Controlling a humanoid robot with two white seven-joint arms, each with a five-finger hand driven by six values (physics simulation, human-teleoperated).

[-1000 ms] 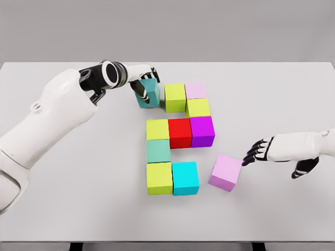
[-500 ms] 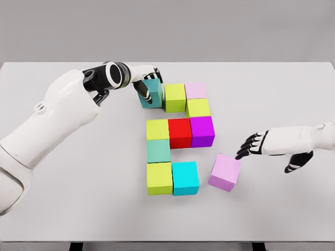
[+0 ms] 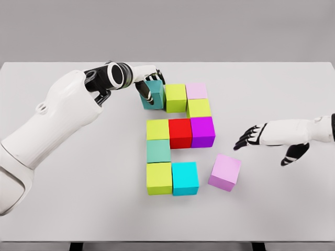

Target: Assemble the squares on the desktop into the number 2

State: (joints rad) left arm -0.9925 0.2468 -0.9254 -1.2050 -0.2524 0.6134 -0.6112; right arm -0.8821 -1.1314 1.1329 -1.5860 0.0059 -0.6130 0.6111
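Note:
My left hand [image 3: 148, 82] is curled over a dark teal cube [image 3: 154, 96], which sits against a yellow-green cube [image 3: 176, 98] in the top row, beside a pale pink cube [image 3: 196, 90]. Below run a yellow-green cube [image 3: 199, 108], a purple cube [image 3: 202, 131], a red cube [image 3: 180, 133], a yellow-green cube [image 3: 157, 129], a sea-green cube [image 3: 158, 151], a yellow-green cube [image 3: 159, 178] and a cyan cube [image 3: 185, 178]. A lilac cube [image 3: 225, 172] lies loose and turned, right of the cyan one. My right hand [image 3: 248, 138] hovers open above and right of it, not touching.
The white table [image 3: 78, 198] stretches wide to the left and right of the cubes. Its front edge runs along the bottom of the view and its back edge lies just behind the top row.
The left hand has slid the dark teal cube rightward up against the yellow-green cube. The right hand has drawn up and away from the lilac cube's corner, which it touched before.

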